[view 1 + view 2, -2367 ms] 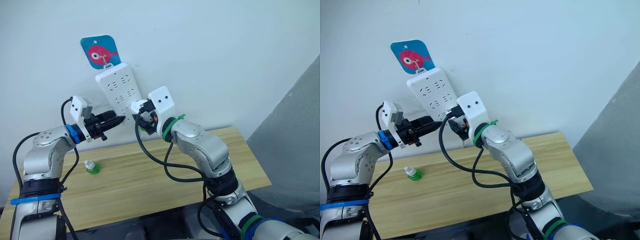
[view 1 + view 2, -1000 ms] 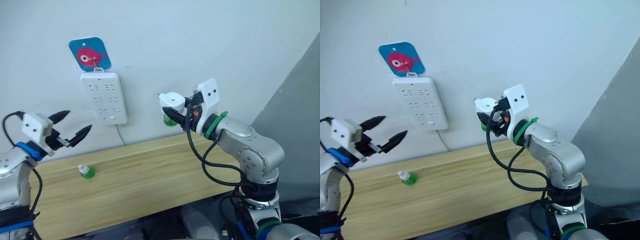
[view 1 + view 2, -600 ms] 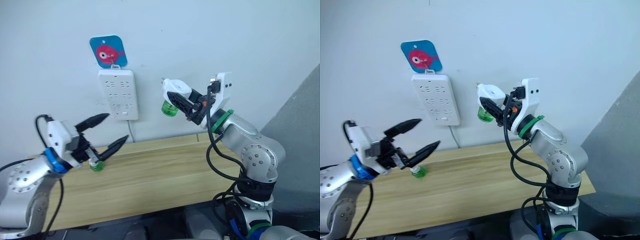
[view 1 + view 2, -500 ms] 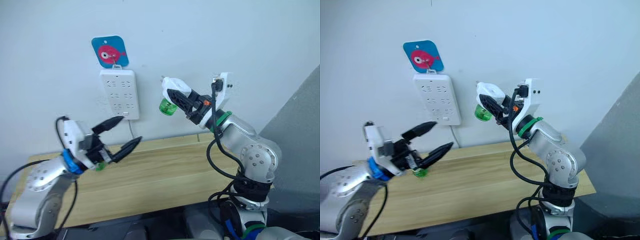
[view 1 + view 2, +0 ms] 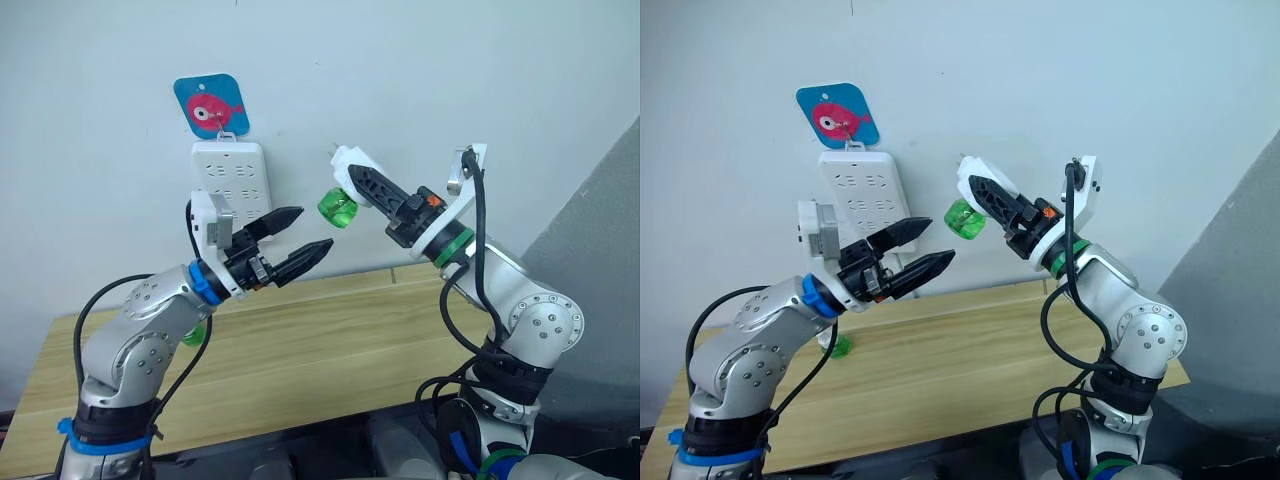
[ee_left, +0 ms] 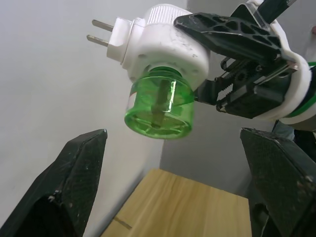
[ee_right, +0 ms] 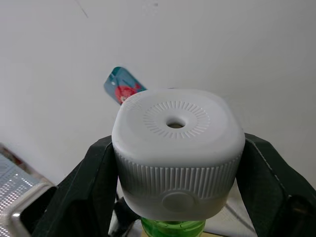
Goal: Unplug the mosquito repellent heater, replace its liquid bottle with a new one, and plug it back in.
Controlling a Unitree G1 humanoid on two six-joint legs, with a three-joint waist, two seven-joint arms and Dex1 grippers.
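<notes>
The right claw (image 5: 365, 182) is clenched on the mosquito repellent heater (image 5: 349, 160), holding it up in the air in front of the white wall, well above the wooden surface (image 5: 330, 350). The heater's two metal prongs (image 6: 98, 31) point toward the wall, and its green liquid bottle (image 5: 337, 208) hangs from its underside, tilted down toward the left arm. In the right wrist view the black fingers (image 7: 86, 182) press against both sides of the heater's white ribbed body, whose top has a round vent hole. The left claw (image 5: 292, 240) is released, its two black fingers spread apart and aimed at the green bottle, near it but not touching. On the wall behind hangs the white power strip (image 5: 229, 182), suspended below a blue tag with a pink fish (image 5: 210, 105). A second small green bottle (image 5: 837, 346) stands on the surface, partly hidden behind the left arm.
</notes>
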